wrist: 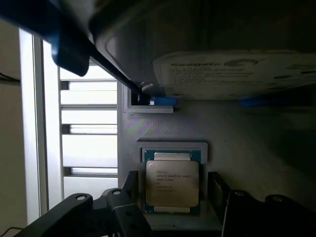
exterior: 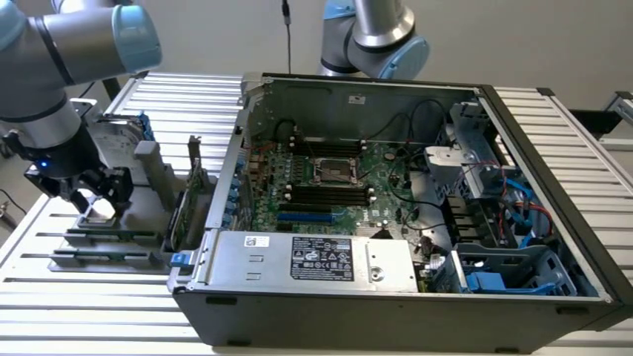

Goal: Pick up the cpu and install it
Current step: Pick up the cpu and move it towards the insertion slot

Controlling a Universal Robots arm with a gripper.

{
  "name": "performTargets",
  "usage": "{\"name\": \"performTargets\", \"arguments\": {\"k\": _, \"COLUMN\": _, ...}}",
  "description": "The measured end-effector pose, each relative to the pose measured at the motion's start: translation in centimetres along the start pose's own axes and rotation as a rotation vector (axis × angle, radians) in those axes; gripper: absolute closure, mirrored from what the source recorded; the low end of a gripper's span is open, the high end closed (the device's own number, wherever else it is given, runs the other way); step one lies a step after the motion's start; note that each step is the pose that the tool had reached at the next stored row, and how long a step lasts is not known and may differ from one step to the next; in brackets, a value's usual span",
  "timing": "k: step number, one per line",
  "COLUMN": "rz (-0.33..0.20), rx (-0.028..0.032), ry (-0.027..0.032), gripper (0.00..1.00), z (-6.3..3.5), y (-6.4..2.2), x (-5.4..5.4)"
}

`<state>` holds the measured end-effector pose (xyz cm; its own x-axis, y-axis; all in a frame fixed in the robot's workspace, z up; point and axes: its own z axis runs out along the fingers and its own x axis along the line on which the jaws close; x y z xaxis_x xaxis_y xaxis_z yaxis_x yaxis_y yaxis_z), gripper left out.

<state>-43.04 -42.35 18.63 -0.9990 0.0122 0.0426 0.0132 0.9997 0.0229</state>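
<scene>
The gripper (exterior: 99, 202) hangs wide open over the cpu (wrist: 172, 183), with one dark finger (wrist: 217, 190) just off each side edge and a thin gap on both sides. The cpu lies flat in its recess on the grey tray (exterior: 148, 222). In the exterior view the open computer case (exterior: 396, 304) stands at three o'clock, its wall near. The hard drive (wrist: 237, 74) near the chip is blurred and partly cut off.

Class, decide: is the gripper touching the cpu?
Apart. In the wrist view the open gripper straddles the cpu, with tray showing between them on both sides.
</scene>
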Motion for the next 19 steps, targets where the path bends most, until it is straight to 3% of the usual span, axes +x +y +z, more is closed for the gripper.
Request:
{"name": "performTargets", "arguments": {"k": 5, "rz": 0.001, "rx": 0.0, "ry": 0.0001, "gripper": 0.33, "z": 0.11, "y": 0.0, "x": 0.01}}
{"name": "performTargets", "arguments": {"k": 9, "rz": 0.001, "rx": 0.0, "ry": 0.0003, "gripper": 0.45, "z": 0.14, "y": 0.0, "x": 0.02}}
{"name": "performTargets", "arguments": {"k": 19, "rz": 0.001, "rx": -0.0001, "ry": 0.0006, "gripper": 0.45, "z": 0.15, "y": 0.0, "x": 0.01}}
